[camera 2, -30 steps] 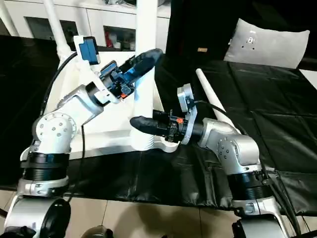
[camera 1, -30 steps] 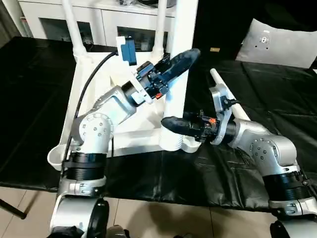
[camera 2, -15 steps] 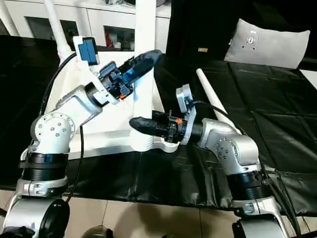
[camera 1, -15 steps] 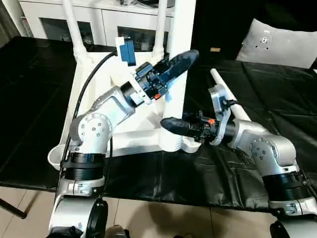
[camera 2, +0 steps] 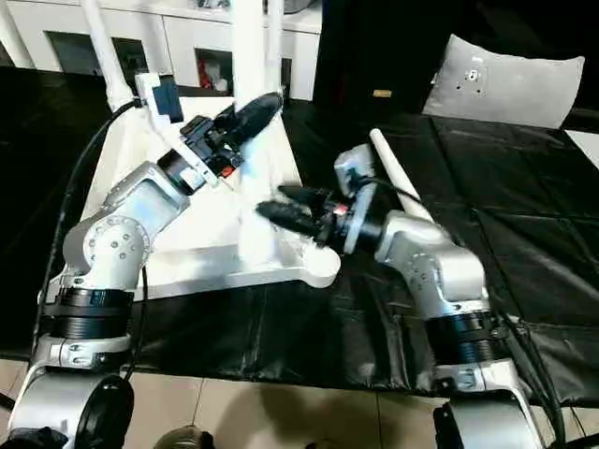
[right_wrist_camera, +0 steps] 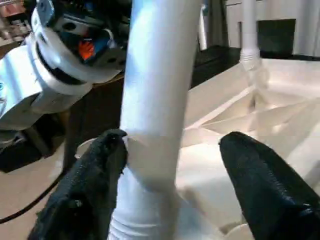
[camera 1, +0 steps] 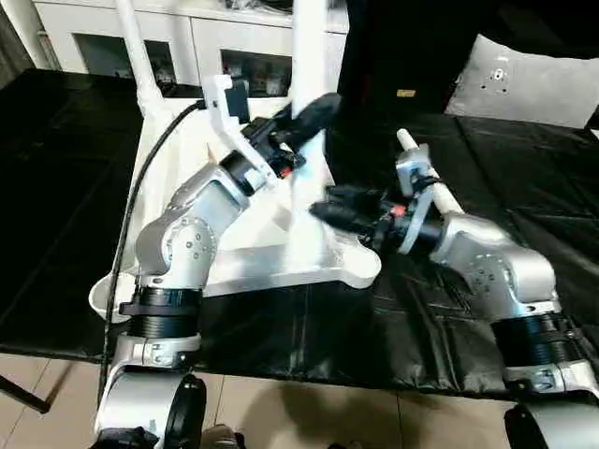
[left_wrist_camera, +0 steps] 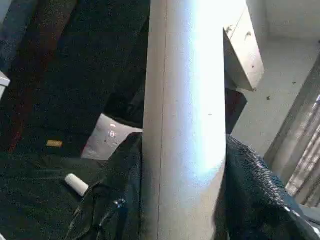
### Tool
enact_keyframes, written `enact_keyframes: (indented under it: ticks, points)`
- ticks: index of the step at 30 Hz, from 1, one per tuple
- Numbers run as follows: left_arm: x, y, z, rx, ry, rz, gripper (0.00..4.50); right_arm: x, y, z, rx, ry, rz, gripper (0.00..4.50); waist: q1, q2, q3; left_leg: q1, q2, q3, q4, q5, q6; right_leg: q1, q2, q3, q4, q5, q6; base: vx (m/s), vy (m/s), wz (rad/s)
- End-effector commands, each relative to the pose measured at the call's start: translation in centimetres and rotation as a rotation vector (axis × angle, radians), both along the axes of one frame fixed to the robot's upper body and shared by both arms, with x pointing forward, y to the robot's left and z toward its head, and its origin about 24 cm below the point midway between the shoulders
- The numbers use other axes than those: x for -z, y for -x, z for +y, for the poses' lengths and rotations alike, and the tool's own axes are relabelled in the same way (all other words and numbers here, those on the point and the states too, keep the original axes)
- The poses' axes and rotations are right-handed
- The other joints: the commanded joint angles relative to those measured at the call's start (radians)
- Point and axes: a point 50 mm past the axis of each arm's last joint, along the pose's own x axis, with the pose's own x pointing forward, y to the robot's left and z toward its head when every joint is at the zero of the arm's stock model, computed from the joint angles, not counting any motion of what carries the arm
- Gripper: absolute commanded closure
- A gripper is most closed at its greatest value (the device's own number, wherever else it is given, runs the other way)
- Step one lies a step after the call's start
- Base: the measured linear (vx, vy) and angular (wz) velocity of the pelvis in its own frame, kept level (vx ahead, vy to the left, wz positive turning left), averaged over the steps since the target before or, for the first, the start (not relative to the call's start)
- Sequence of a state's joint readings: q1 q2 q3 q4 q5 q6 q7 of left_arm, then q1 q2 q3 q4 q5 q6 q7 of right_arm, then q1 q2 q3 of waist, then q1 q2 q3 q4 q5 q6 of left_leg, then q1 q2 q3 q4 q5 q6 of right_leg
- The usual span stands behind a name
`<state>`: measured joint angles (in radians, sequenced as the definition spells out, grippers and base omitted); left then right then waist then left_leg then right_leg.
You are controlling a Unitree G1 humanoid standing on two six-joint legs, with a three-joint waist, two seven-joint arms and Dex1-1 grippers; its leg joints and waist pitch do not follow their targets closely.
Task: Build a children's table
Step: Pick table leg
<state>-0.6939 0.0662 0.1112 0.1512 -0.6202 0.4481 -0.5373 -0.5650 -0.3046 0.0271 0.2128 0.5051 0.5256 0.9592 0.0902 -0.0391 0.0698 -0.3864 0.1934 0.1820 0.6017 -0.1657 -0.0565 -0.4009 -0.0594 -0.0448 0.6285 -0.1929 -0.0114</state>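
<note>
On the black-covered work surface (camera 1: pixel 487 168) the children's table (camera 1: pixel 234 267) lies upside down, its ribbed underside facing up and a rounded corner socket (camera 1: pixel 360 267) nearest the robot. Two legs (camera 1: pixel 131 47) stand upright in the far sockets in front of a white cabinet (camera 1: pixel 187 42). A third leg (camera 1: pixel 307 140) stands upright near the front right corner of the top. The left gripper (camera 1: pixel 304 117) reaches in from the left and is clamped on this leg partway up; in the left wrist view the black fingers (left_wrist_camera: pixel 255 185) press against both sides of the white shaft (left_wrist_camera: pixel 185 125). The right gripper (camera 1: pixel 342 206) sits lower on the same leg with its jaws spread apart; in the right wrist view one finger (right_wrist_camera: pixel 90 185) touches the leg's side while the other finger (right_wrist_camera: pixel 265 175) stands clear of it. A fourth leg (camera 1: pixel 426 178) lies loose on the black cover behind the right forearm. A pale grey curved panel rests at the far right.
</note>
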Motion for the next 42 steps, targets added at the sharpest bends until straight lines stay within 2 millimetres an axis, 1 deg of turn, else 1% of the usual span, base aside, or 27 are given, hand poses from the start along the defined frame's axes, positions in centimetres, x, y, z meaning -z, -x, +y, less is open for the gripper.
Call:
enact_keyframes:
  ticks: [1, 2, 3, 6, 8, 9, 13, 18, 19, 22, 25, 30, 35, 36, 39, 42]
  points:
    - [-0.3, 0.2, -0.5, 0.002, -0.030, -0.038, 2.70, -0.8, -0.4, -0.6, 0.017, 0.021, -0.022, 1.08, 0.002, -0.005, -0.081, 0.020, 0.032, -0.009, -0.060, -0.132, 0.012, 0.056, -0.071, 0.040, -0.075, -0.130, -0.191, 0.000, 0.000, 0.00]
    - [-0.3, 0.2, -0.6, -0.003, -0.039, -0.046, 2.70, -0.9, -0.3, -0.6, -0.008, 0.014, -0.019, 1.07, 0.002, -0.005, -0.080, 0.020, 0.032, -0.008, -0.059, -0.135, 0.011, 0.056, -0.071, 0.040, -0.075, -0.137, -0.189, 0.000, 0.000, 0.00]
    - [-0.3, 0.2, -0.7, -0.007, -0.044, -0.052, 2.70, -0.9, -0.1, -0.6, -0.030, 0.006, -0.018, 1.07, 0.002, -0.008, -0.080, 0.020, 0.032, -0.008, -0.059, -0.141, 0.013, 0.057, -0.071, 0.040, -0.077, -0.152, -0.184, 0.000, 0.000, 0.00]
    - [-0.3, 0.2, -1.0, -0.020, -0.071, -0.071, 2.70, -1.0, 0.0, -0.5, -0.059, 0.003, -0.002, 1.07, 0.001, -0.007, -0.079, 0.019, 0.034, -0.009, -0.060, -0.148, 0.013, 0.055, -0.072, 0.040, -0.078, -0.172, -0.175, 0.000, 0.000, 0.00]
    - [-0.3, 0.3, -1.1, -0.023, -0.083, -0.083, 2.70, -0.9, 0.0, -0.5, -0.058, 0.006, 0.005, 1.07, 0.002, -0.007, -0.080, 0.019, 0.034, -0.010, -0.060, -0.141, 0.014, 0.055, -0.072, 0.040, -0.078, -0.166, -0.174, 0.000, 0.000, 0.00]
    - [-0.3, 0.4, -1.3, -0.022, -0.093, -0.094, 2.70, -0.9, -0.1, -0.5, -0.052, 0.008, 0.012, 1.07, 0.002, -0.009, -0.081, 0.020, 0.034, -0.009, -0.060, -0.134, 0.015, 0.054, -0.072, 0.040, -0.076, -0.154, -0.177, 0.000, 0.000, 0.00]
    - [-0.3, 1.5, -2.6, 0.045, -0.120, -0.182, 2.70, -0.4, -0.4, 0.2, -0.031, 0.011, 0.039, 1.07, 0.001, -0.010, -0.081, 0.018, 0.034, -0.009, -0.059, -0.125, 0.018, 0.054, -0.074, 0.040, -0.075, -0.149, -0.188, 0.000, 0.000, 0.00]
    - [0.1, 2.3, -3.2, 0.126, -0.134, -0.205, 2.70, -0.3, -0.2, 0.6, -0.070, 0.015, 0.042, 1.07, 0.001, -0.010, -0.080, 0.019, 0.035, -0.008, -0.060, -0.136, 0.014, 0.052, -0.075, 0.041, -0.077, -0.162, -0.183, 0.000, 0.000, 0.00]
    - [0.1, 2.7, -3.4, 0.168, -0.128, -0.216, 2.70, -0.1, -0.1, 0.6, -0.092, 0.027, 0.044, 1.07, 0.001, -0.011, -0.080, 0.020, 0.035, -0.008, -0.060, -0.142, 0.012, 0.052, -0.074, 0.041, -0.076, -0.168, -0.183, 0.000, 0.000, 0.00]
    - [0.1, 2.9, -3.5, 0.191, -0.126, -0.222, 2.71, 0.0, 0.0, 0.6, -0.109, 0.033, 0.051, 1.07, 0.000, -0.010, -0.078, 0.020, 0.035, -0.008, -0.061, -0.148, 0.010, 0.052, -0.074, 0.041, -0.078, -0.179, -0.180, 0.000, 0.000, 0.00]
    - [0.2, 3.1, -3.6, 0.222, -0.133, -0.235, 2.71, 0.4, 0.3, 0.6, -0.148, 0.047, 0.063, 1.07, 0.001, -0.011, -0.079, 0.019, 0.035, -0.008, -0.061, -0.143, 0.011, 0.052, -0.073, 0.041, -0.077, -0.176, -0.180, 0.000, 0.000, 0.00]
    - [0.2, 3.2, -3.8, 0.245, -0.134, -0.241, 2.71, 0.6, 0.4, 0.7, -0.162, 0.060, 0.067, 1.07, 0.000, -0.010, -0.079, 0.019, 0.034, -0.008, -0.059, -0.135, 0.016, 0.052, -0.072, 0.041, -0.075, -0.160, -0.183, 0.000, 0.000, 0.00]
    - [0.3, 3.6, -4.3, 0.277, -0.138, -0.240, 2.71, 0.8, 0.6, 1.1, -0.186, 0.065, 0.066, 1.07, 0.000, -0.012, -0.079, 0.018, 0.034, -0.008, -0.060, -0.139, 0.017, 0.052, -0.073, 0.041, -0.077, -0.171, -0.183, 0.000, 0.000, 0.00]
    - [0.3, 3.6, -4.3, 0.278, -0.137, -0.241, 2.71, 0.9, 0.6, 1.1, -0.189, 0.067, 0.068, 1.37, 0.000, -0.011, -0.079, 0.019, 0.035, -0.008, -0.059, -0.139, 0.016, 0.052, -0.073, 0.041, -0.076, -0.172, -0.183, 0.000, 0.000, 0.00]
    - [0.3, 3.6, -4.3, 0.280, -0.138, -0.242, 2.71, 1.0, 0.6, 1.2, -0.193, 0.068, 0.070, 1.49, 0.000, -0.012, -0.079, 0.018, 0.035, -0.008, -0.059, -0.140, 0.016, 0.053, -0.073, 0.042, -0.076, -0.172, -0.181, 0.000, 0.000, 0.00]
    - [0.3, 3.6, -4.3, 0.282, -0.140, -0.243, 2.71, 1.1, 0.6, 1.2, -0.195, 0.068, 0.074, 1.87, 0.000, -0.011, -0.079, 0.019, 0.035, -0.008, -0.060, -0.136, 0.016, 0.052, -0.072, 0.041, -0.075, -0.165, -0.182, 0.000, 0.000, 0.00]
